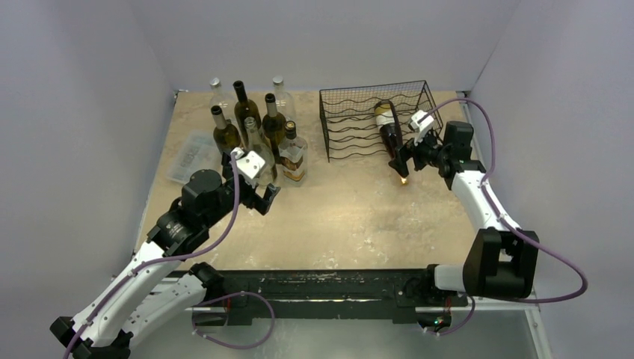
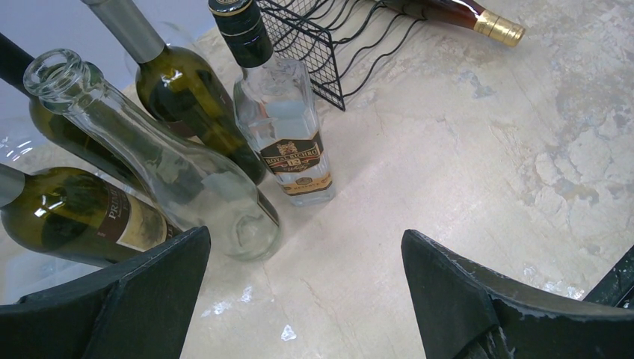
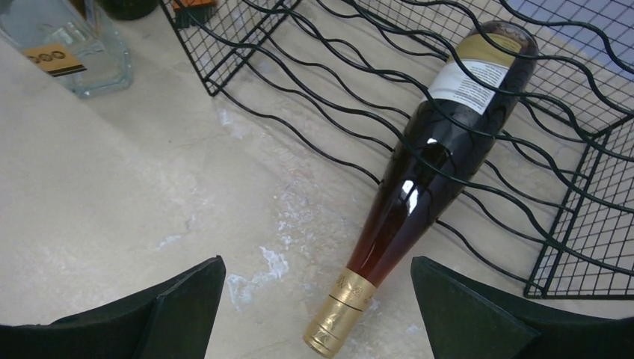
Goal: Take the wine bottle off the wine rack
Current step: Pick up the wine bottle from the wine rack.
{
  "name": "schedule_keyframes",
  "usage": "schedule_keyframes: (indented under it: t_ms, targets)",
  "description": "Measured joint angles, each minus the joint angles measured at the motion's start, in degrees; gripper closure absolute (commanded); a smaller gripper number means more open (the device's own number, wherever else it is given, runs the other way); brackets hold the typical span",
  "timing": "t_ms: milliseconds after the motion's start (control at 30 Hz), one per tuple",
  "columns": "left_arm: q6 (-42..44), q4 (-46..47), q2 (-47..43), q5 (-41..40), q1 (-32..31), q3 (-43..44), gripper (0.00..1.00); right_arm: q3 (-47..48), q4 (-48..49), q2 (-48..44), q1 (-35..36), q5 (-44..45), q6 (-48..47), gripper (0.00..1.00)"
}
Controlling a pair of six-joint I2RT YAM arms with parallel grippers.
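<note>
Progress: the task is judged barely begun, with nothing lifted and nothing gripped as yet.
Wine bottle: the dark wine bottle (image 3: 419, 187) is seen lying on its side in the wine rack (image 1: 351, 131), label end deep inside. Its gold-foiled neck is poked out of the open front, over the table (image 1: 359, 217).
Right gripper: the right gripper (image 3: 318, 299) is held wide open at the mouth of the rack. The foil cap is framed between its two fingers, no contact with the glass is visible, and nothing is held.
Left gripper: the left gripper (image 2: 306, 299) is likewise spread wide and empty, and is parked well apart from the rack.
Left to do: the neck is yet to be clamped and the bottle drawn clear of the wires.
Obstacles: wavy wires are seen crossing over the bottle's body, and a mesh side wall stands just beside it. A straight pull along the bottle's own length is judged the likely way out.
Surroundings: a cluster of upright bottles (image 1: 254, 127) is stood at the rear left, among them a square clear spirit bottle (image 2: 288, 131). A clear plastic box (image 1: 191, 153) is set beside them. None of these is seen in the bottle's path.
</note>
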Motion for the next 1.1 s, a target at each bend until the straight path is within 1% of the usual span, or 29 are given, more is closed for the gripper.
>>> schedule_keyframes:
  t_ms: [233,800,1000,1100]
  targets:
    - [0.39,-0.02,-0.11,-0.09,0.0,0.0,0.0,-0.24,3.82,3.76,0.17,4.94,4.61,0.01]
    - [0.57,-0.04,-0.66,-0.94,0.0,0.0,0.0,-0.24,7.06,12.55,2.49,15.28,11.34,0.01]
    - [0.61,-0.04,-0.66,-0.96,0.0,0.0,0.0,-0.24,10.27,16.31,2.62,20.44,20.33,0.01]
    - [0.63,-0.04,-0.63,-1.03,0.0,0.0,0.0,-0.24,11.89,18.38,2.62,22.12,24.72,0.03]
